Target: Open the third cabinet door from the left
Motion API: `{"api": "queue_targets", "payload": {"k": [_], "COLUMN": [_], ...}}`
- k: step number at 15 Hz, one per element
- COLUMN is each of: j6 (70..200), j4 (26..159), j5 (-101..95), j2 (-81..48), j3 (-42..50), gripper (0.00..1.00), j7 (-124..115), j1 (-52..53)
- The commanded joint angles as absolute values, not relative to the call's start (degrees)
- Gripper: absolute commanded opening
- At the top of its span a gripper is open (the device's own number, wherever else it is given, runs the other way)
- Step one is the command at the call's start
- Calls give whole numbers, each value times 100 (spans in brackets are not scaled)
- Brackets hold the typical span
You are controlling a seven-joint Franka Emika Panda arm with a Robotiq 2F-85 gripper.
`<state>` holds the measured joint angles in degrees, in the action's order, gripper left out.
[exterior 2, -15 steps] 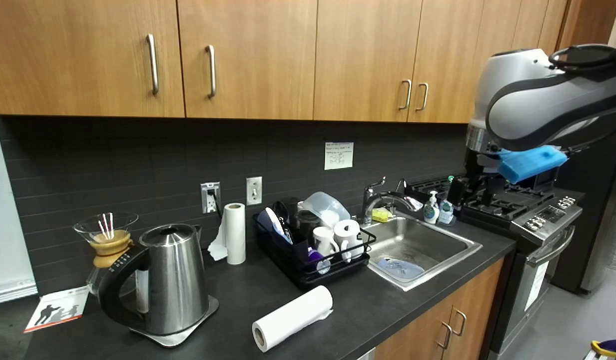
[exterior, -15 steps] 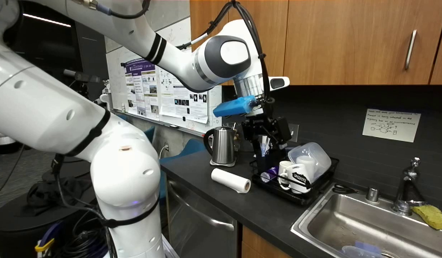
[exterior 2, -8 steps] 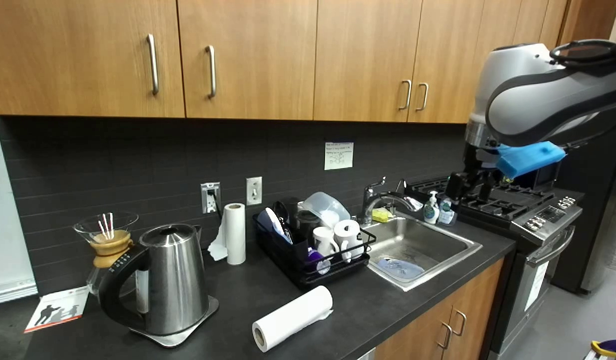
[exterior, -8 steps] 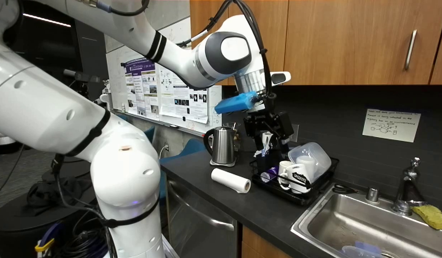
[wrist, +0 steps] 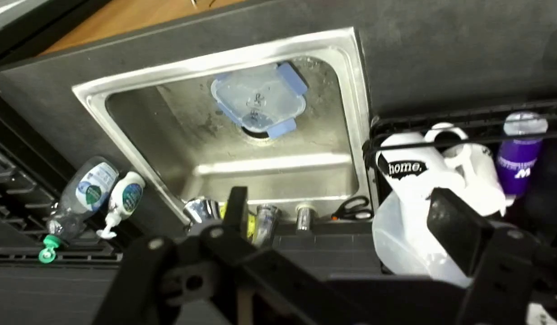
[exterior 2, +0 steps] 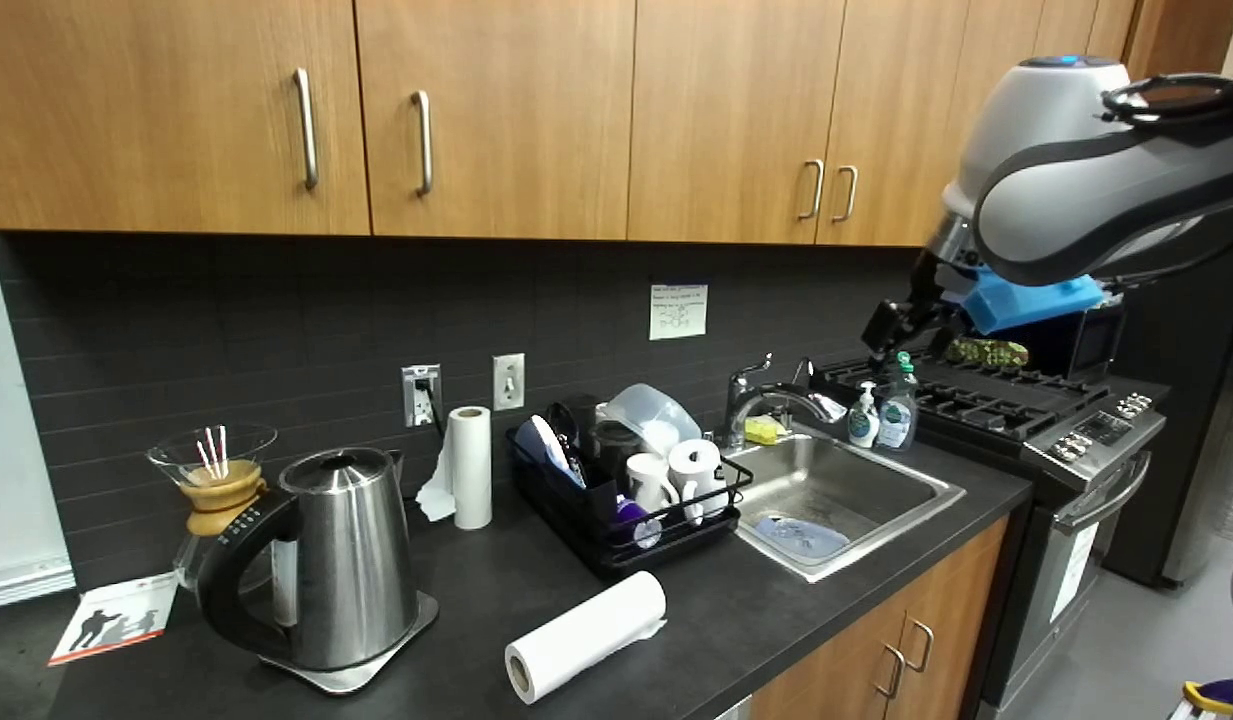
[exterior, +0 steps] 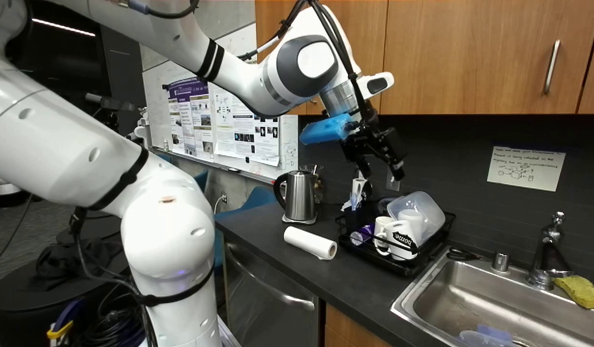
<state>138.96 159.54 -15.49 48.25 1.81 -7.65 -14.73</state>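
Metal handle (exterior: 551, 67) on 3rd door (exterior: 470, 55): long axis vert, above gripper (exterior: 381, 170), which is pitched down, jaws spread, nothing held. Prob needs lift + level.

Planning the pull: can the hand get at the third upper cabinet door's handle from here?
Probably yes, after rising and turning: the open hand hangs lower than the handle, angled downward, but nothing visible stands between them.
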Motion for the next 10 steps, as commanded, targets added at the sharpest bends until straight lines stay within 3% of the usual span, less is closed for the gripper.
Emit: {"api": "queue_targets", "payload": {"k": [1, 10], "j6": [14828, 16978], "j4": [15947, 15954], "j5": [-1608, -1602], "j2": [4781, 4715], "j3": [-8, -1256], "gripper": [100, 100], "j7": [-1298, -2313], "j1": [-1890, -3774]}}
